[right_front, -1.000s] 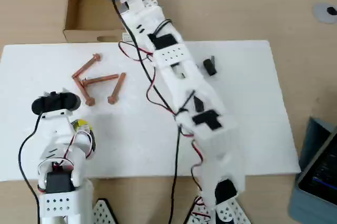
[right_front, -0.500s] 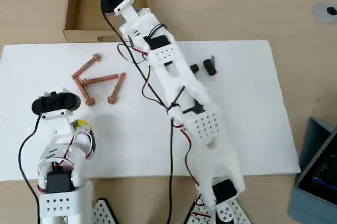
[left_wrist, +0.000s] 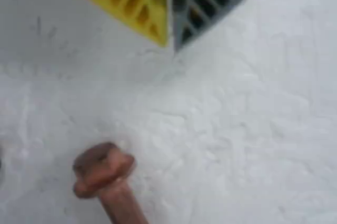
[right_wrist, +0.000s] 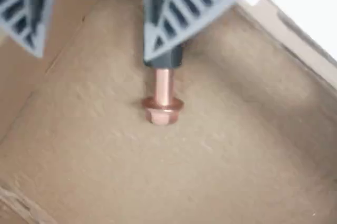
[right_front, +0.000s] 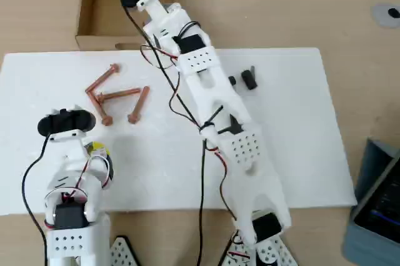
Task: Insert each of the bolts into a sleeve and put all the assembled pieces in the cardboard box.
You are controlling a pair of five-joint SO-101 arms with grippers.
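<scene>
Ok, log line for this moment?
right gripper: open over cardboard box | sleeved bolt: beside one finger, unclamped | left gripper: shut above mat | loose bolts, sleeves: on mat

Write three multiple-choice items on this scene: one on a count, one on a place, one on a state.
1. How many loose copper bolts lie on the white mat?
A. two
B. four
C. six

2. Where is the right pincer?
A. over the white mat
B. touching the loose bolts
C. over the floor of the cardboard box

3. How does the left pincer stand?
A. shut, with nothing in it
B. wide open
C. shut on a bolt

Answers:
1 B: the high view shows four copper bolts in a loose group on the mat.
2 C: the right wrist view shows the box's floor and walls beneath its fingers.
3 A: in the left wrist view the yellow and grey fingers meet at their tips with nothing between them.
</scene>
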